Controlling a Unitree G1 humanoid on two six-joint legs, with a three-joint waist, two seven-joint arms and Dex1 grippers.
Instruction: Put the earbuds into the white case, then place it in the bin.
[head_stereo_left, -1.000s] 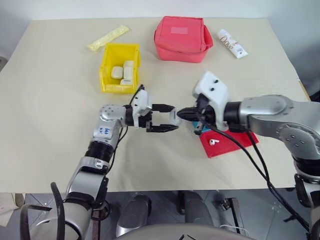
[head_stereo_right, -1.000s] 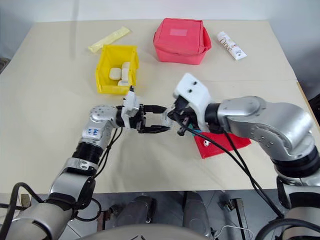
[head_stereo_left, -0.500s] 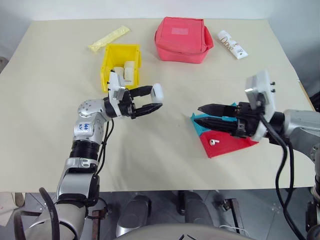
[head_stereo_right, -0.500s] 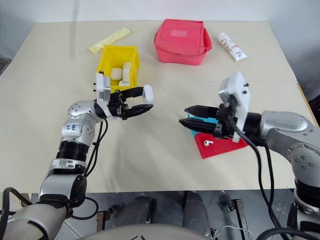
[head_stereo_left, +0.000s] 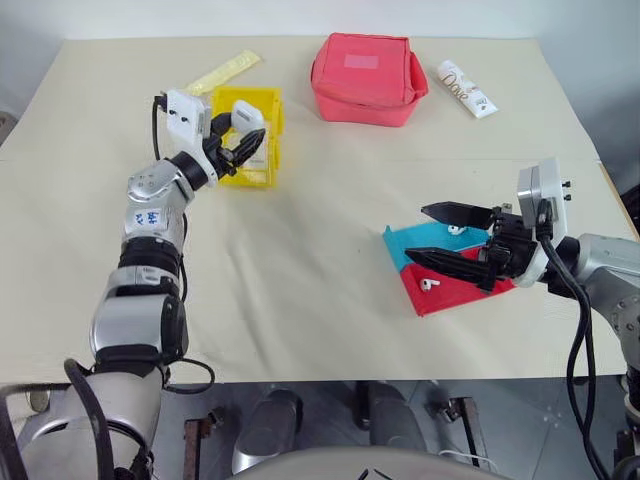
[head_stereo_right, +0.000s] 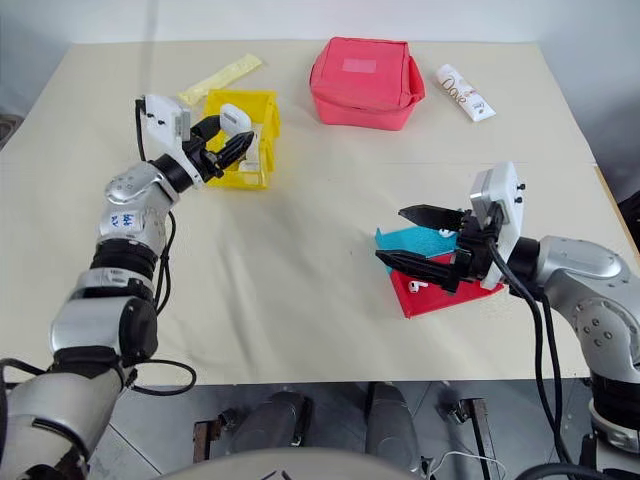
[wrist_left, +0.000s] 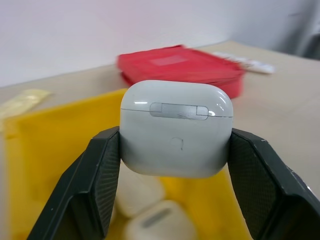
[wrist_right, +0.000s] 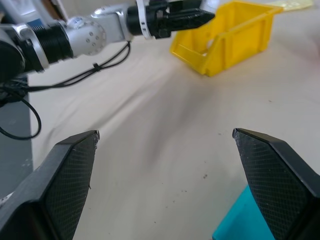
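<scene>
Since the earlier frames, the white case (wrist_left: 176, 129) has been carried away from the meeting point between the two arms and is now brought over the bin (head_stereo_left: 262, 175), while the right gripper (head_stereo_left: 447, 236) has been drawn back over the blue-and-red tray (head_stereo_left: 455, 290) and opened.

The case is shown pinched at its two narrow rounded ends between the pads of the left gripper (head_stereo_left: 243, 140), lid closed, hinge plate facing the wrist camera. This grip across the ends appears chosen so that the case can be dropped straight into the open top once the pads part. Beyond and below the fingertips, several similar white cases (wrist_left: 145, 192) are seen lying on the bin floor.

The fingers of the right gripper are spread wide and hold nothing; a single earbud (head_stereo_left: 429, 283) lies on the red part of the tray, just under the lower fingertip.

Materials: the case is a glossy, hard, rounded rectangle; the bin is of bright yellow rigid plastic with a lowered front lip; the finger pads (wrist_right: 70, 175) bear a fine cross-hatched rubber texture, suited to holding smooth plastic. The table (head_stereo_left: 320, 230) is covered by a matt beige cloth.
</scene>
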